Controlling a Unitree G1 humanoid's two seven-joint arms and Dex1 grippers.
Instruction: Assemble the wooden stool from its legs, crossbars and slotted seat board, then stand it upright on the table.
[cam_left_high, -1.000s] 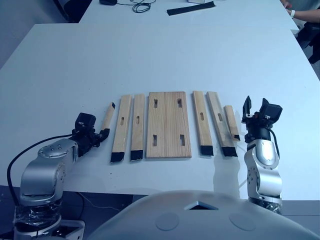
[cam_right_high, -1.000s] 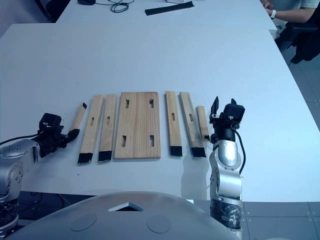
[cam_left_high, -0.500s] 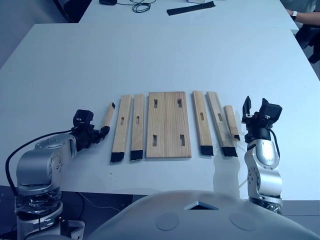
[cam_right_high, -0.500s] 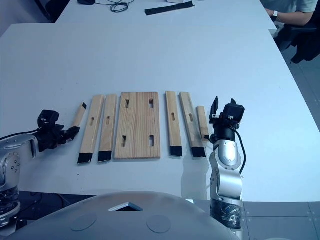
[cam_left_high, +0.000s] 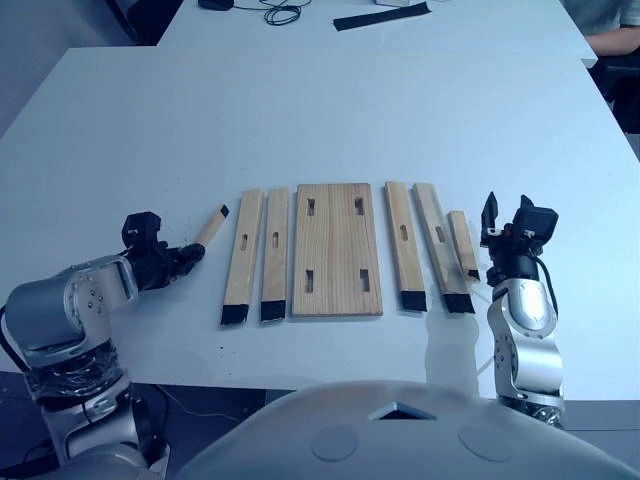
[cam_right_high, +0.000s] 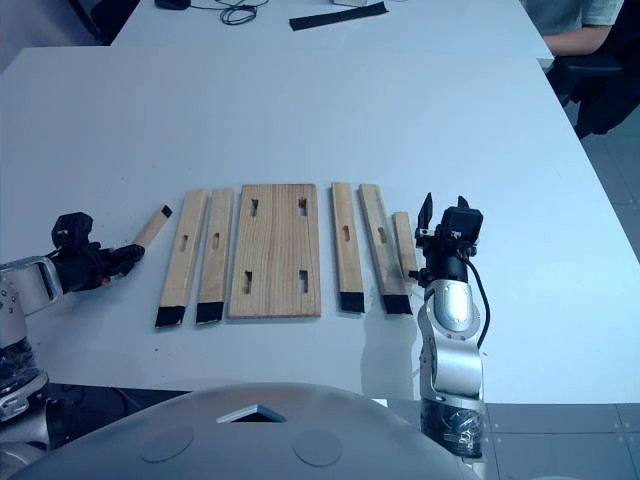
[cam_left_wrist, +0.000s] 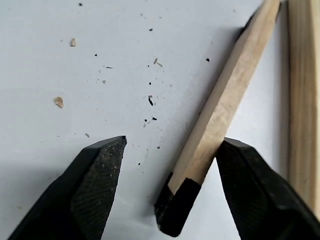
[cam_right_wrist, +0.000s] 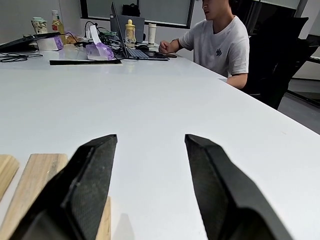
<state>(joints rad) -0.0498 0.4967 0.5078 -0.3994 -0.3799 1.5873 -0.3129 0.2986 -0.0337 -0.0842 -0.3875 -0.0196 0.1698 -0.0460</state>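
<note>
Seat board (cam_left_high: 337, 250), white table (cam_left_high: 300, 120), perhaps office (cam_right_wrist: 140, 12)

desk (cam_left_high: 320, 120) white | centre: seat board (cam_left_high: 337, 248), four slots | leftward: inner left slat (cam_left_high: 275, 254), outer left slat (cam_left_high: 243, 258), then left short bar (cam_left_high: 210, 228), slanted, set apart | rightward: inner right slat (cam_left_high: 402, 245), outer right slat (cam_left_high: 438, 245), right short bar (cam_left_high: 462, 244), close together | wood crumbs (cam_left_wrist: 59, 102) near left short bar
</note>
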